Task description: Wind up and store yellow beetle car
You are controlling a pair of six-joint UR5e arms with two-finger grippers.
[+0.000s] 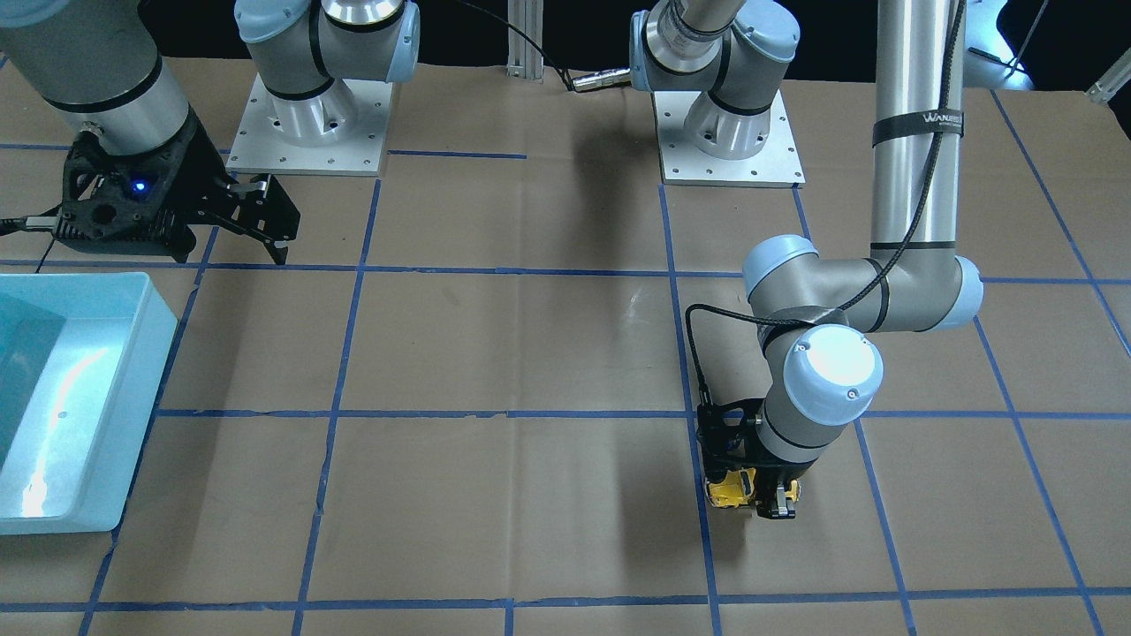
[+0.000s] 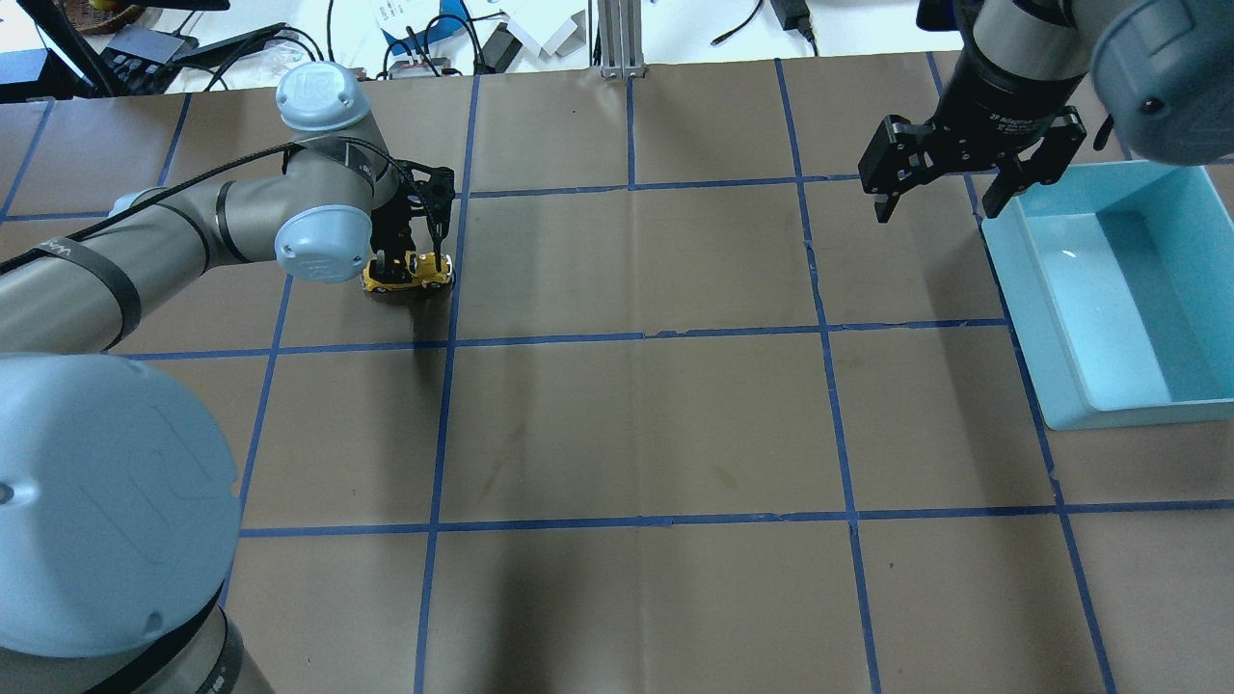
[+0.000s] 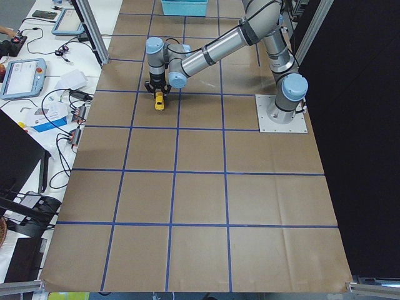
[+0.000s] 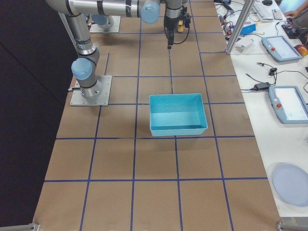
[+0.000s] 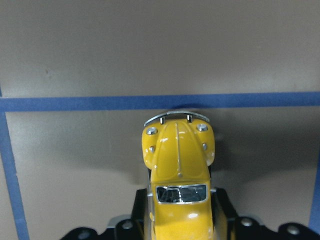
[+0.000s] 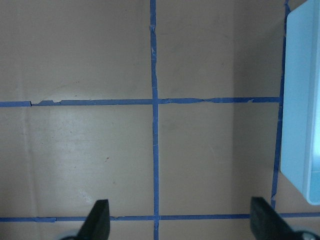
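A: Item one, left gripper (image 2: 410, 260)?
B: Closed on the car (image 2: 407, 275), one finger per flank, low over the table (image 2: 627, 424), well apart from the bin (image 2: 1138, 413). Handling, I judge: press it down and drag it straight back along its length, no yaw.
A: Heading?
B: Long axis runs toward the bin, nose facing it.
A: Item two, right gripper (image 2: 937, 210)?
B: Wide open, empty, hovering just beside the bin.

A light blue bin (image 2: 1138, 413) rests on tape-gridded brown paper (image 2: 627, 434), with a tablet (image 4: 292, 103) on the bench (image 4: 250, 67) beside it.
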